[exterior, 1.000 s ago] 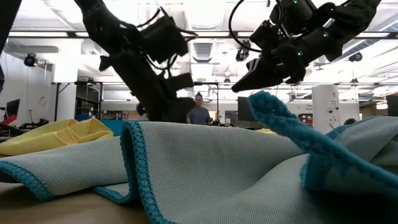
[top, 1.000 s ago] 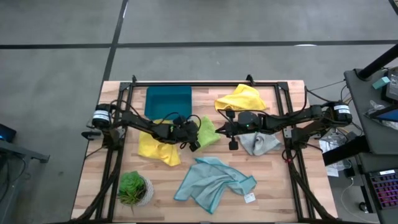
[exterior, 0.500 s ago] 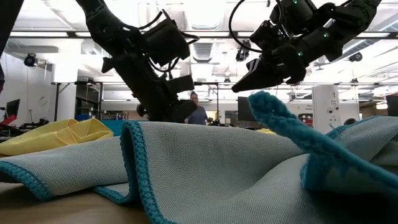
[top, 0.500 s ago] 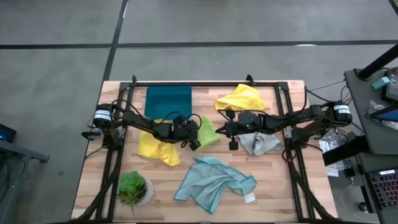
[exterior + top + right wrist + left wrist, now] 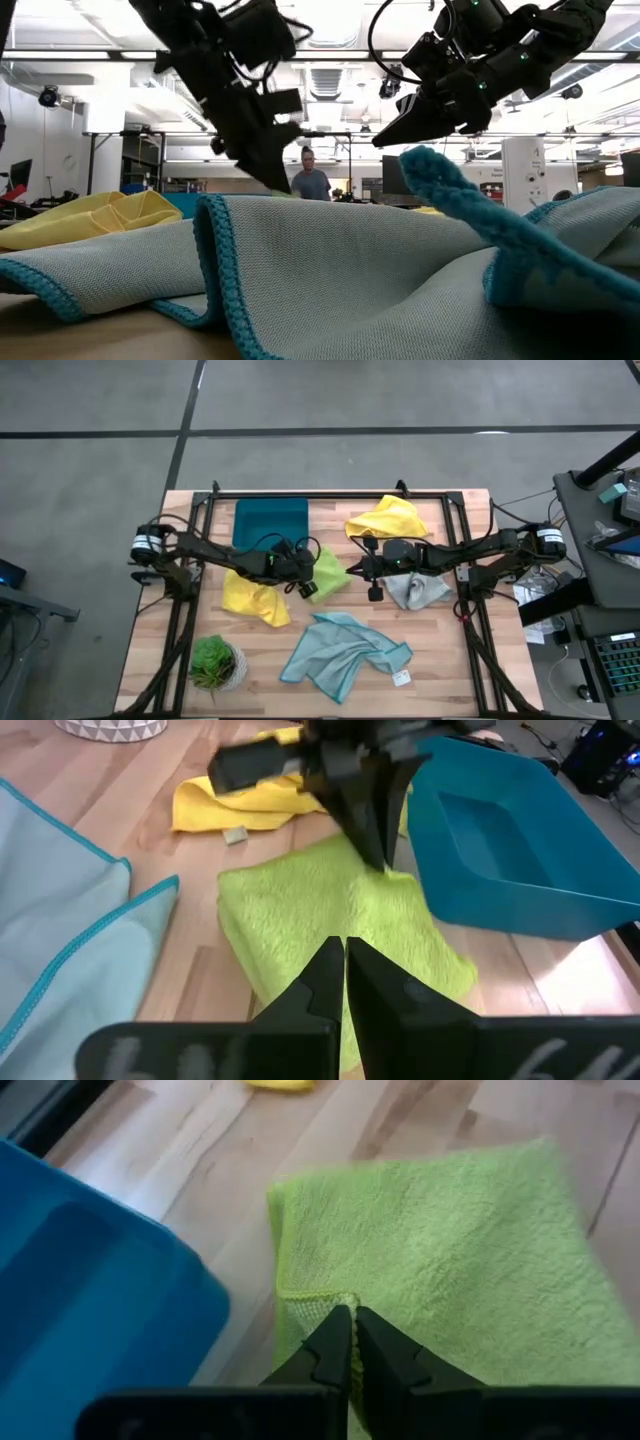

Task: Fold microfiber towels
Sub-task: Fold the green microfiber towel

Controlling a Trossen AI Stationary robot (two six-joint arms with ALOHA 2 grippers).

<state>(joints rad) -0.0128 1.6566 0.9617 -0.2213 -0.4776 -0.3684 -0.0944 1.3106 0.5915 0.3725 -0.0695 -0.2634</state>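
Here the left end effector is clamped on the edge of the lime green towel, which lies at the centre of the high view beside the teal tray. The right end effector, fingers together and empty, hovers just right of that towel.

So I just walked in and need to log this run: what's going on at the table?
A two-armed robot is sorting out microfiber towels. The left pincer has shut on an edge of the lime green towel beside the teal tray. The right pincer is shut and hangs over that same towel, holding nothing. The two yellow towels, the grey towel and the light blue towel lie crumpled and unfolded.
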